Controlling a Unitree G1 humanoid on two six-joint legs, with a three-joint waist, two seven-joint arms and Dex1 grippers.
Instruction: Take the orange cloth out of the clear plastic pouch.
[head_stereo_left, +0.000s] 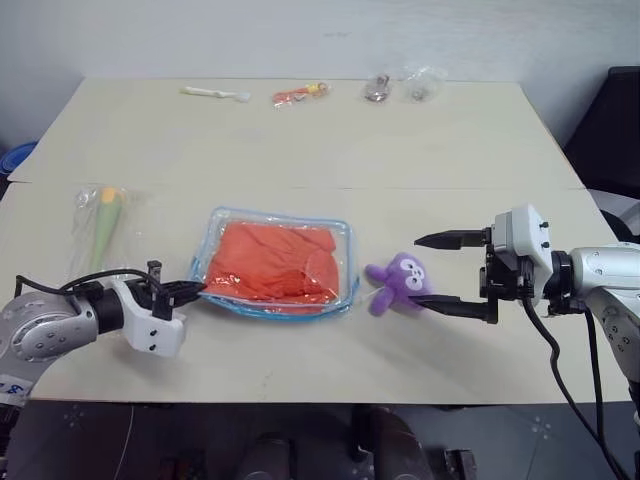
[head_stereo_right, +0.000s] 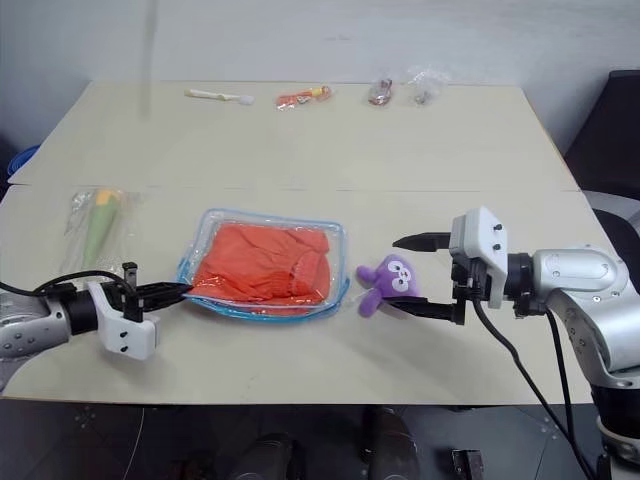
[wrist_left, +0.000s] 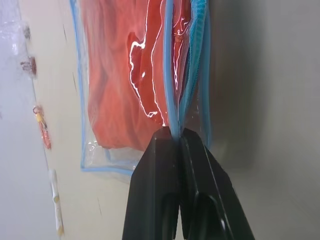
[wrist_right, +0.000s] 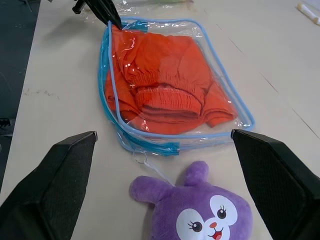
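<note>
Orange fabric shows through clear plastic at the table's centre: in the left eye view the orange cloth (head_stereo_left: 268, 262) lies wholly inside the clear plastic pouch (head_stereo_left: 345, 240), whose long axis runs from nine to three o'clock. At nine o'clock of the pouch the left gripper (head_stereo_left: 190, 289) is pinched tight on its blue-trimmed edge. At three o'clock, past the purple plush toy (head_stereo_left: 398, 282), the right gripper (head_stereo_left: 430, 270) has its fingers spread wide, empty, pointing toward the pouch.

The right eye view gives the same layout, with the toy between the right gripper and the pouch.

Through the left wrist view, the two black fingers meet on the blue zipper trim (wrist_left: 172, 100), cloth beyond.

From the right wrist view, the zipper side looks closed, so the free right gripper looks better placed to open it.
</note>
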